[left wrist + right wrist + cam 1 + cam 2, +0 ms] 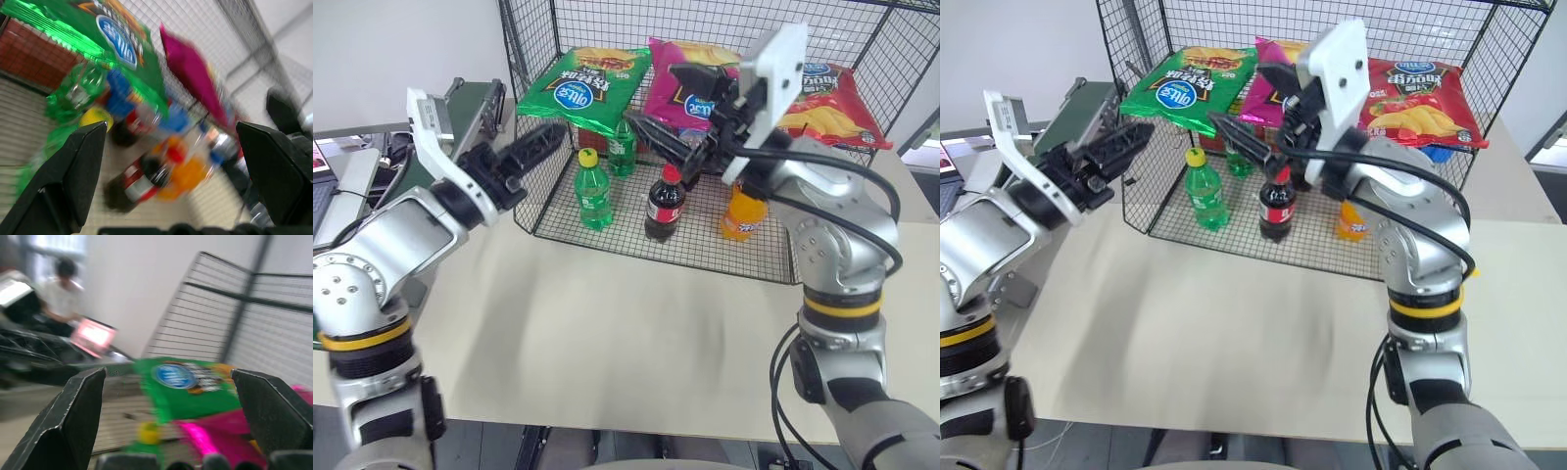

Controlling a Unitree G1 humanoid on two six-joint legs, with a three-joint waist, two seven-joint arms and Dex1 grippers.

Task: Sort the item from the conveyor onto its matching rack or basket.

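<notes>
Black fingers of the left gripper (171, 166) stand spread wide with nothing between them; in the head views this gripper (530, 147) hangs just outside the near left corner of the black wire-grid cage (705, 250), apart from the wire. The right gripper (166, 416) is likewise wide open and empty, its fingers framing the bags on the shelf, and in the head views it (1249, 122) hangs in front of the cage's open side, level with the shelf.

Beyond both grippers, the green crisp bag (587, 88) with its blue oval logo lies on the cage's wire shelf at the left end, its front edge overhanging. Just beside it to the right lies a magenta bag (690, 83), and further right a red bag (827, 108).

Under the shelf, on the cage floor, stand a green bottle with a yellow cap (592, 191), a second green bottle (622, 147) behind it, a dark cola bottle with a red cap (664, 204) and an orange bottle (742, 213).

To the left of the cage, the end of the dark green conveyor (1087, 110) shows behind the left arm. A beige tabletop (607, 323) carries the cage.

A person sits blurred in the background of the right wrist view (61, 293).
</notes>
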